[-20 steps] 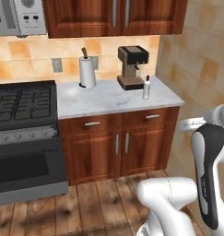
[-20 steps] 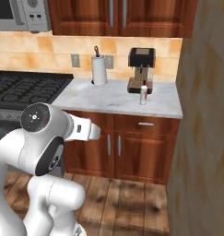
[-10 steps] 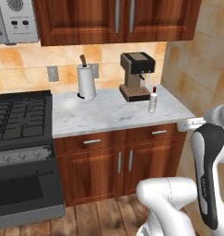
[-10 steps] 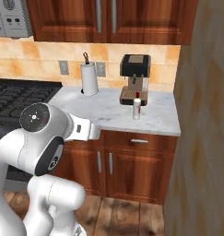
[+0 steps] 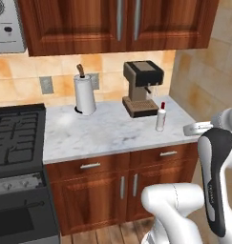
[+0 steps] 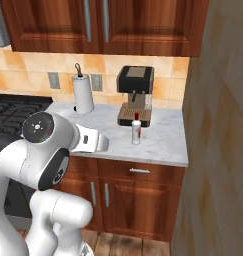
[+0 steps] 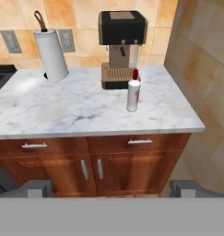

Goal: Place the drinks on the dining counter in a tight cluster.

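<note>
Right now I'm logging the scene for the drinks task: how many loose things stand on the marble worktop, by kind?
Slim white red-capped bottle: 1
Black and tan coffee machine: 1
White paper-towel roll on its holder: 1
Total: 3

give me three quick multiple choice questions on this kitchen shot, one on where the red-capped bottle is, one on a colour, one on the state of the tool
1. Where does the slim white bottle stand?
A. on the stove
B. on the marble worktop, just in front of the coffee machine
C. beside the paper-towel roll

2. What colour is the bottle's cap?
A. red
B. blue
C. green

3. What state is the tool in?
A. shut on the bottle
B. shut on nothing
C. open, holding nothing

Answers: 1 B, it stands by the machine's front right corner. 2 A, the cap shows red in every view. 3 C, the hand view has the fingertips wide apart, short of the worktop.
</note>
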Motion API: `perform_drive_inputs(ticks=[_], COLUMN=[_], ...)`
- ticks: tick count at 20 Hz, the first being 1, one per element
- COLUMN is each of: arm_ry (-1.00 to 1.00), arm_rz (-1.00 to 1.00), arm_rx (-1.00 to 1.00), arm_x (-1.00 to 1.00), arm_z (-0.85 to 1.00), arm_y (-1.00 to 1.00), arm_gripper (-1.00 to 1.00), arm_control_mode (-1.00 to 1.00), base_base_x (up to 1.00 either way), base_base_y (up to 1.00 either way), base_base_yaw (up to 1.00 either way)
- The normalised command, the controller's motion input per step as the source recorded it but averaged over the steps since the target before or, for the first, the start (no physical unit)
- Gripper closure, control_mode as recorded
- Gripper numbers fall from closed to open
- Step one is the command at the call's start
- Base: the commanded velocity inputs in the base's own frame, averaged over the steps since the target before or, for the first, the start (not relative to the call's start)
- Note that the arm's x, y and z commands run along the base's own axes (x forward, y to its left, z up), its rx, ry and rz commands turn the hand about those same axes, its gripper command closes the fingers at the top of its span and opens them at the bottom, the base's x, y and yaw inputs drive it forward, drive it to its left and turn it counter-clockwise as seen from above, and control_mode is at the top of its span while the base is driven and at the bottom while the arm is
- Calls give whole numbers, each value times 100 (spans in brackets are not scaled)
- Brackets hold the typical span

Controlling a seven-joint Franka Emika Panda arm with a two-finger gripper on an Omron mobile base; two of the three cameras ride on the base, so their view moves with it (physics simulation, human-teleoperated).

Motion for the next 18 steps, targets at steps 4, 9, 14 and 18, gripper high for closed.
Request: perform_drive_inputs(ticks=[4, 9, 14, 18], arm_ry=[0, 0, 0, 0], arm_rz=[0, 0, 0, 0], arm_rx=[0, 0, 0, 0], arm_x=[0, 0, 0, 0], arm_z=[0, 0, 0, 0], arm_y=[0, 0, 0, 0], arm_gripper=[-100, -100, -100, -100], arm_control_mode=[100, 100, 100, 100], base_base_x=[38, 30, 39, 26], base_base_y=[-32, -29, -24, -18], base_base_yaw=[-1, -3, -4, -2])
